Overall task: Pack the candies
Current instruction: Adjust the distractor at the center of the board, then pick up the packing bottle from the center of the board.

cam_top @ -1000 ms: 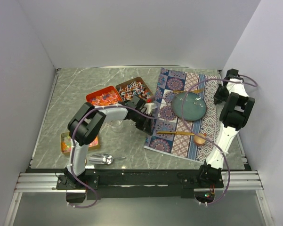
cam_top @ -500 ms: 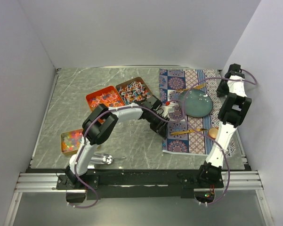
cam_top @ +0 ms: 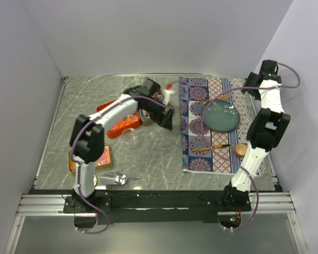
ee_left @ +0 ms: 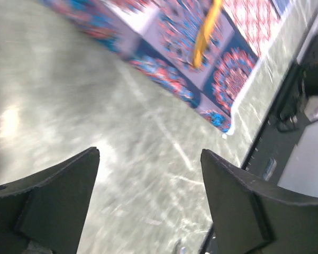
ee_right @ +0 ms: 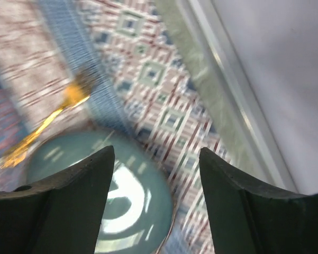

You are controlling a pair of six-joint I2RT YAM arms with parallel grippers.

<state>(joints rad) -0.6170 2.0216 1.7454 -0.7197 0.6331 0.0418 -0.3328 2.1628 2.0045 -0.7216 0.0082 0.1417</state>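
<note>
Pack the candies: little done, by the look of things. Well left of the round teal plate (cam_top: 221, 116), bead-like multicoloured candies (cam_top: 102, 157) loose in a small shallow tray, and more, seemingly wrapped pieces, in an orange rectangular tray (cam_top: 115, 127) half hidden under the left arm. Between those trays and the plate, a clear round container (cam_top: 129, 138), seemingly unfilled. Left gripper (ee_left: 150, 159) spread wide and holding nothing, hovering over bare stone just left of the patterned cloth mat (cam_top: 198, 161) under the plate. Right gripper (ee_right: 156, 153) likewise wide and empty, above the plate's far rim, near a gold fork (ee_right: 47, 119). Scooping and filling probably all left to do. Grey marble-look surface (cam_top: 148, 159) to the plate's left, plain white walls on three sides, metal rail along the near edge.
</note>
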